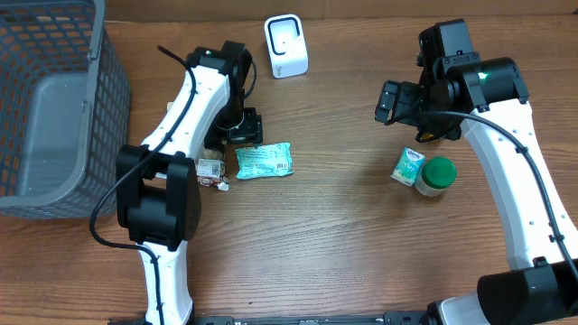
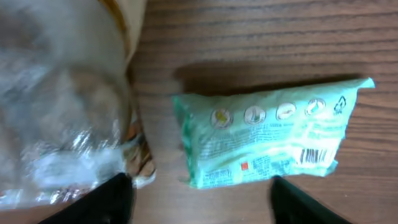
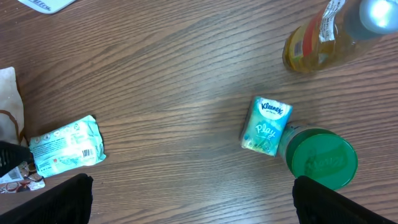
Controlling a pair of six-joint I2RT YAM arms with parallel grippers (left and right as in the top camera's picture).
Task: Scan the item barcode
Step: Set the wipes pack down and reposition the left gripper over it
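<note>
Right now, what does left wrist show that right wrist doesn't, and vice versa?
Left wrist only: a close view of the black barcode on the pale green plastic packet, clear near its lower right corner. Right wrist only: a small blue Kleenex tissue pack beside a green-lidded jar, plus an amber-filled bottle at top right. Both: that green packet lying flat on the brown wooden table.
</note>
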